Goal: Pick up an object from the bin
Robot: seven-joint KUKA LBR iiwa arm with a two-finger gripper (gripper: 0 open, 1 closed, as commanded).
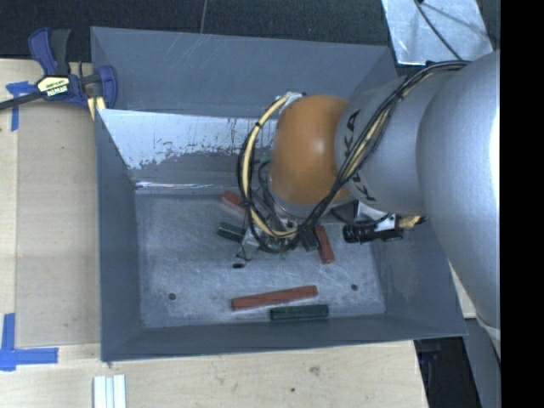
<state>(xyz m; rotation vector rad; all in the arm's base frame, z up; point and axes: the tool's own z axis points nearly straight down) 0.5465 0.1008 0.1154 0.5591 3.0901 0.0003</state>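
Claw [249, 249], opening impossible to tell, sits at frame centre, just right of a small dark green rectangular block [229, 232]

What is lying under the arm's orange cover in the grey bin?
Ends of a short red-brown block, another red-brown piece and a dark green piece stick out. Anything directly beneath it is hidden.

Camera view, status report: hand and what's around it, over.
Hand low at mid-bin, grip hidden. Short dark green piece and brown piece beside it. Long brown stick, dark green stick apart, by near wall.
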